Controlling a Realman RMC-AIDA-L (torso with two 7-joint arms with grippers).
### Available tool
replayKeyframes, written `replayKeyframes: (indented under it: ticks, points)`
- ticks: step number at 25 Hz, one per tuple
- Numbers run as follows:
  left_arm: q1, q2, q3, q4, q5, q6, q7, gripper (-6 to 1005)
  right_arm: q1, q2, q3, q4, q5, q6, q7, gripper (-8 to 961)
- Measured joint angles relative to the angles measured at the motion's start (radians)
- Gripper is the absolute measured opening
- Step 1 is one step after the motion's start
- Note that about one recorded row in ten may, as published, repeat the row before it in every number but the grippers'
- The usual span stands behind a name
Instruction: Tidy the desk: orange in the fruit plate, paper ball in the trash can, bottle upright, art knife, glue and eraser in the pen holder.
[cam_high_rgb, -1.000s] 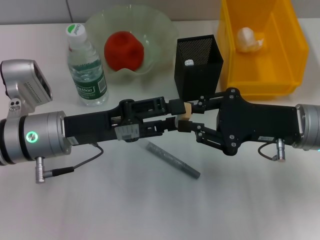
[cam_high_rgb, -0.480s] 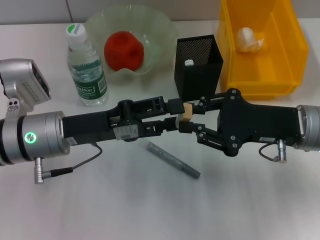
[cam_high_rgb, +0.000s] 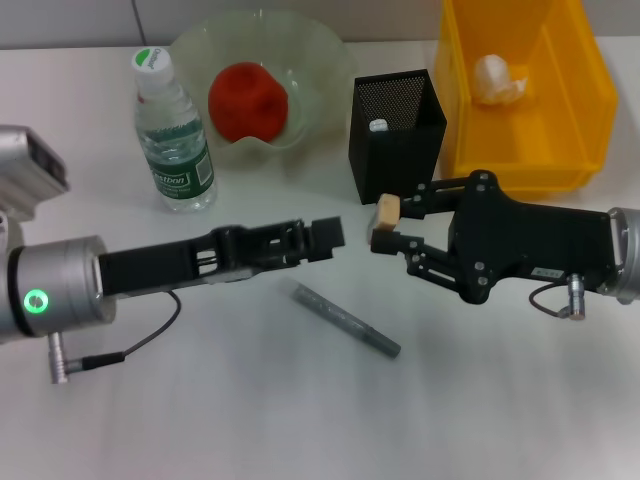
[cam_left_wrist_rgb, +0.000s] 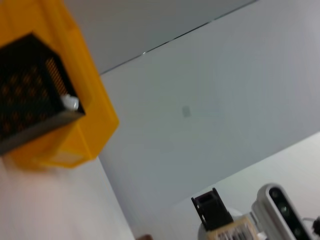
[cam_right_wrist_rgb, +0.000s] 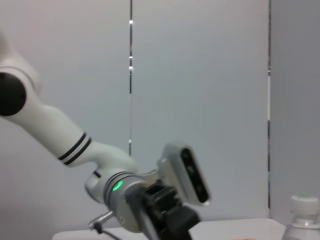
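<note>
Eraser (cam_high_rgb: 384, 212) is pinched in the right gripper (cam_high_rgb: 382, 226) just before the pen holder (cam_high_rgb: 396, 135); left gripper (cam_high_rgb: 325, 235), nearby, is seen narrowly closed, holding nothing.

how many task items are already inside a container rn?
3 visible: orange in the fruit plate, paper ball in the trash can, a white-capped item in the pen holder. More may be hidden in the holder.

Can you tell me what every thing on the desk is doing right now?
orange: in the fruit plate.
paper ball: in the trash can.
bottle: upright, capped.
eraser: held by the right tool.
pen holder: upright, white-tipped item inside.
art knife: lying flat on the desk.
left tool: empty.
</note>
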Motion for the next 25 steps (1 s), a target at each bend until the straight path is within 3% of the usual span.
replayKeyframes:
  ticks: [7,11,15,16,17,18,20,25]
  points:
    - [0.092,-0.005,0.0,0.086,0.0,0.005,0.289,786,-0.025,-0.005,0.0,-0.023,0.029,-0.001,0.077,302]
    - [0.15,-0.023,-0.002,0.115,-0.006,0.007,0.534,785,-0.03,-0.006,0.0,-0.03,0.032,0.004,0.125,305]
    - [0.15,-0.023,-0.002,0.115,-0.006,0.007,0.534,784,-0.031,-0.006,0.0,-0.031,0.032,0.006,0.15,308]
    - [0.199,-0.053,-0.011,0.086,-0.004,-0.005,0.861,784,-0.032,-0.007,0.0,-0.031,0.032,0.008,0.153,308]
    - [0.225,-0.07,-0.024,0.074,-0.004,-0.02,1.013,784,-0.033,-0.009,-0.003,-0.032,0.033,0.026,0.164,309]
    - [0.225,-0.07,-0.024,0.074,-0.004,-0.02,1.013,785,-0.033,-0.009,-0.003,-0.032,0.033,0.026,0.164,310]
    - [0.244,-0.081,-0.032,0.026,-0.005,-0.081,1.181,785,-0.033,-0.01,-0.008,-0.033,0.032,0.05,0.172,311]
    - [0.24,-0.081,-0.04,-0.007,-0.01,-0.08,1.224,784,-0.033,-0.01,-0.009,-0.035,0.027,0.061,0.172,314]
